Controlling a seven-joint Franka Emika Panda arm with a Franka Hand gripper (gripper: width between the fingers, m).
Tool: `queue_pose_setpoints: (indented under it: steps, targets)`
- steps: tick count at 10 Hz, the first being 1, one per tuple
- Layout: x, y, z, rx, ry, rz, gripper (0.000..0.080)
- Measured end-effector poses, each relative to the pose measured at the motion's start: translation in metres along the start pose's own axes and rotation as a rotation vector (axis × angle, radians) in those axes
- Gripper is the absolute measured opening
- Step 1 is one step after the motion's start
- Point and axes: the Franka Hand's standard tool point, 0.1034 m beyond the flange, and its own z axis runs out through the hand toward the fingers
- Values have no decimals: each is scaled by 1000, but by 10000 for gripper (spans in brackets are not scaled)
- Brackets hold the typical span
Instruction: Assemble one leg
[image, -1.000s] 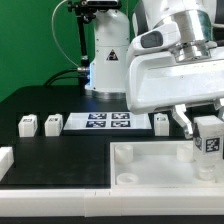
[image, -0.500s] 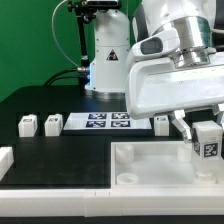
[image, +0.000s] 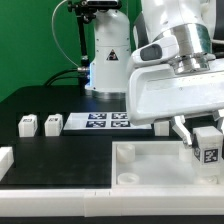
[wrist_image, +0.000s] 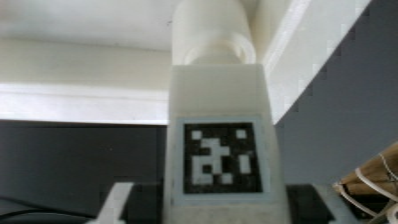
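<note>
The jaws are clamped on the leg: in the wrist view a dark finger stands close on either side of the white block, whose black-and-white tag faces the camera. In the exterior view the gripper (image: 205, 136) hangs at the right edge of the frame. The leg (image: 209, 152) is upright in it, tag toward the viewer, with its lower end just over the far right part of the large white tray-like piece (image: 160, 172). Whether the leg's foot already touches that piece is hard to tell, though the spot is within the view. A round corner socket (image: 125, 155) shows at the tray's far corner on the exterior view's left, and the matching one under the leg is visible too. Behind the tray, across the middle of the frame, lies the marker board (image: 105, 122). Two loose legs (image: 28, 124) stand near its end toward the exterior view's left, and a third (image: 160, 123) is half hidden behind the arm on the black table (image: 60, 150). The step in hand looks like setting the gripped leg at its socket. The next move, as I judge it, is to open the fingers and let go of the leg.
</note>
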Motion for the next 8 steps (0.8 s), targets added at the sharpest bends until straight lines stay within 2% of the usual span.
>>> queue_pose_setpoints:
  steps: [1,2,3,4,8]
  targets:
    - [-1,0,1,0,-3,0,292]
    - [-2,0,1,1,-5,0,510]
    - [-2,0,1,1,-6,0,510]
    - [-2,0,1,1,-6,0,618]
    - [-3,0,2,1,-7,1,648]
